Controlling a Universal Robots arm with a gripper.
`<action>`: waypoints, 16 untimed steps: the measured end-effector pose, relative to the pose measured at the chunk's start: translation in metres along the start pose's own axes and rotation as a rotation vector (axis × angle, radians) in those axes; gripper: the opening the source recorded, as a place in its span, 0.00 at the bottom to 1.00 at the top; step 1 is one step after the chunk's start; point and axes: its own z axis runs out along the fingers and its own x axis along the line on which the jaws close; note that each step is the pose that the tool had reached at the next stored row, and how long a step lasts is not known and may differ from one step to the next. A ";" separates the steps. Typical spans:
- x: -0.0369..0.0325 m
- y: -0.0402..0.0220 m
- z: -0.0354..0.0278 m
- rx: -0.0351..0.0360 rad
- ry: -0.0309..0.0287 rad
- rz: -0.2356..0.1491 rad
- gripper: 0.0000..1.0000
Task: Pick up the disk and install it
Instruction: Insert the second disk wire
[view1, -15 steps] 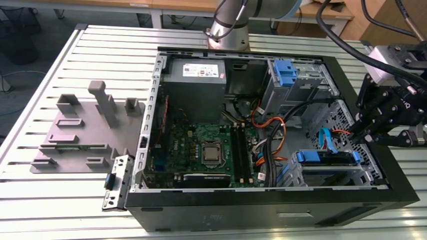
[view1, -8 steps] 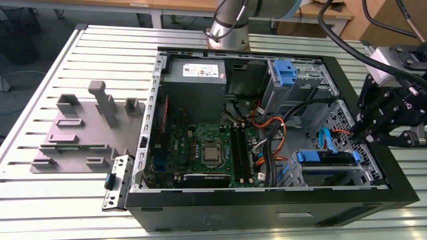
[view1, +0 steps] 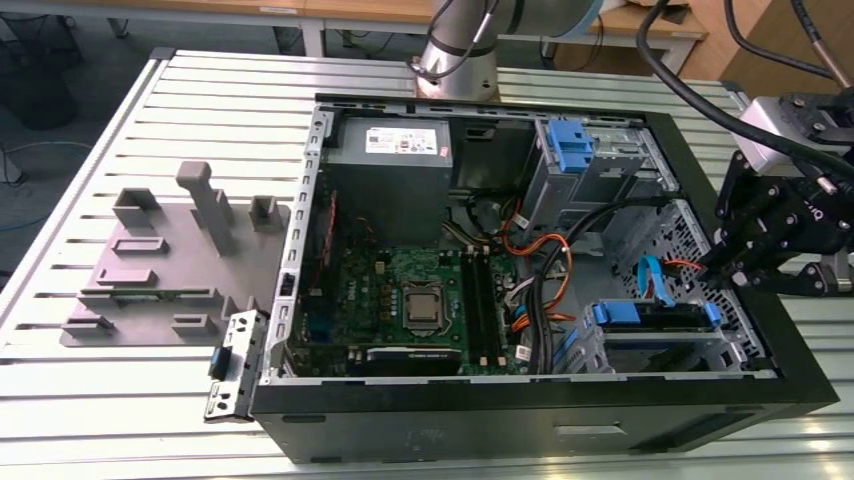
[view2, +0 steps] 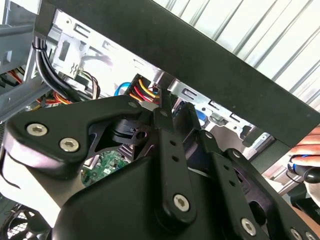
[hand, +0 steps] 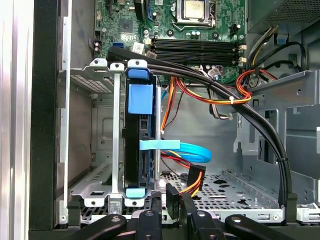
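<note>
The disk sits in the metal drive cage at the case's corner on the exterior view's right, blue carrier rails along its edges. In the first wrist view the disk stands on edge between the cage's uprights, a blue tab at each end. My gripper hangs over the case wall beside that cage, apart from the disk. Its black fingers lie close together with a black cable connector between them. In the second wrist view the gripper points into the case under the black wall.
A light-blue flat cable and orange-yellow wires run just beside the disk. The motherboard, grey power supply and a blue latch fill the case. A grey fixture stands outside. A person's hand is near the case.
</note>
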 end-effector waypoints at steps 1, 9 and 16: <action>0.0000 0.0000 0.0000 0.0000 0.0000 0.000 0.29; 0.0000 0.0000 0.0001 0.0000 0.0000 0.000 0.22; 0.0000 0.0000 0.0001 0.0000 0.0000 0.000 0.16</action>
